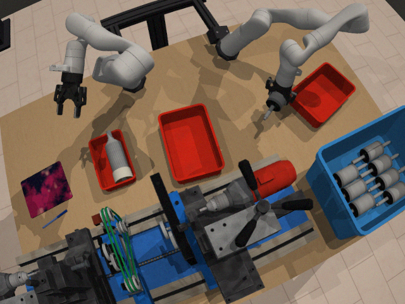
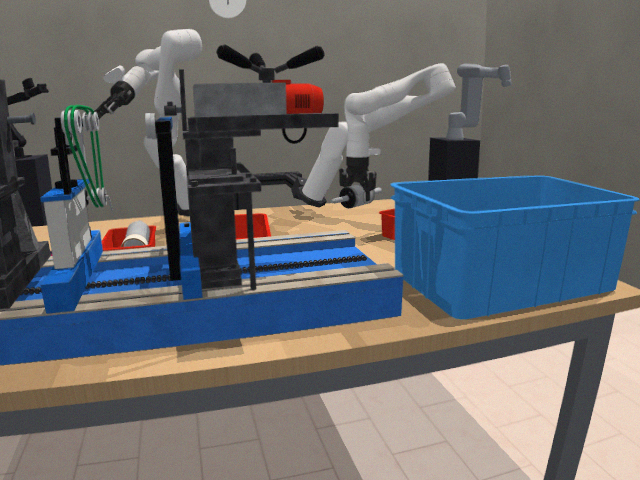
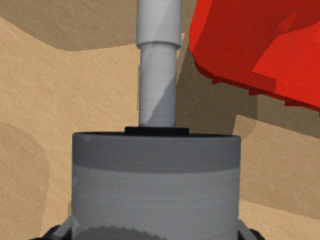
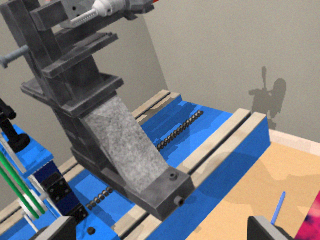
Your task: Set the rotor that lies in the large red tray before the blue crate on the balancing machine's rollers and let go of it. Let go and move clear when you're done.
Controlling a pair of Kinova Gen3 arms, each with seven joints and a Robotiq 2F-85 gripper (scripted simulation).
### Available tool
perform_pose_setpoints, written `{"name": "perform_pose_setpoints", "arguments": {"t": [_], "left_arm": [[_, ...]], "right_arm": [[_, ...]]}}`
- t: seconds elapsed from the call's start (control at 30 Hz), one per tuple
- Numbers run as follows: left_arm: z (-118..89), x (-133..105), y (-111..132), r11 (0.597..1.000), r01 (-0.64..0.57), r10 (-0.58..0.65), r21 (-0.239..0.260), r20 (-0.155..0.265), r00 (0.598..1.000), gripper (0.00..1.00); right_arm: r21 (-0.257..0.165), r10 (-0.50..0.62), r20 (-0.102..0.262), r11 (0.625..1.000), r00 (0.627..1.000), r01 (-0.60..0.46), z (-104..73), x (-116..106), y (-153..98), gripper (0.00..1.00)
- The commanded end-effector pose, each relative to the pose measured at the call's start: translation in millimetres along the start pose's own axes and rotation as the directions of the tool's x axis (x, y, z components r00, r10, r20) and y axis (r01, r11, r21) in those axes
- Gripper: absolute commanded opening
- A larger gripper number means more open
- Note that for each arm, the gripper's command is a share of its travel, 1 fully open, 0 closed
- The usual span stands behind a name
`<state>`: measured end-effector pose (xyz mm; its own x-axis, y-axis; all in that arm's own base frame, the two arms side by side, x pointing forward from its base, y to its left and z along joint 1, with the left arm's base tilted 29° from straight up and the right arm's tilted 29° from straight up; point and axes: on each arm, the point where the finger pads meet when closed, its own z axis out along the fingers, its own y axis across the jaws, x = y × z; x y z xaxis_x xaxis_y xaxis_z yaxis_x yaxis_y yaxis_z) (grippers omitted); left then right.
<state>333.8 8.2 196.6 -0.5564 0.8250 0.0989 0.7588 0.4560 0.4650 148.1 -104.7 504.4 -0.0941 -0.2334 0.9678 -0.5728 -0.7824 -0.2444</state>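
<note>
Over on the table I see a dark magenta mat (image 1: 46, 189) beside a blue pen (image 1: 54, 218) (image 4: 278, 207), and a ribbed grey bottle-shaped part (image 1: 118, 158) (image 2: 136, 235) leaning in a small red tray (image 1: 95, 166) (image 2: 113, 238).

Gray rotor (image 1: 275, 101) (image 2: 356, 196) (image 3: 156, 185) hangs level above the tabletop.

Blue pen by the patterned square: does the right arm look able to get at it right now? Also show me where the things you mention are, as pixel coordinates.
Probably yes: the right arm's open fingers (image 1: 68, 114) hold nothing, and the blue pen (image 1: 54, 218) (image 4: 278, 208) lies uncovered beside the patterned square (image 1: 46, 189) (image 4: 311, 225). Reach remains uncertain.
</note>
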Motion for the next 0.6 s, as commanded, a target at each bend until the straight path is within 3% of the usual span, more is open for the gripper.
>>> {"name": "perform_pose_setpoints", "arguments": {"t": [0.0,0.57], "left_arm": [[-1,-12,-7,1.0,0.007,-0.007,-0.005,-0.007,1.0,0.099],[-4,-68,-42,0.999,0.034,-0.034,-0.005,-0.007,0.999,0.099]], "right_arm": [[0.0,0.0,0.0,1.0,1.0,0.0,-0.1,0,0,1.0],[0.0,0.0,0.0,1.0,1.0,0.0,-0.1,0,0,1.0]]}}
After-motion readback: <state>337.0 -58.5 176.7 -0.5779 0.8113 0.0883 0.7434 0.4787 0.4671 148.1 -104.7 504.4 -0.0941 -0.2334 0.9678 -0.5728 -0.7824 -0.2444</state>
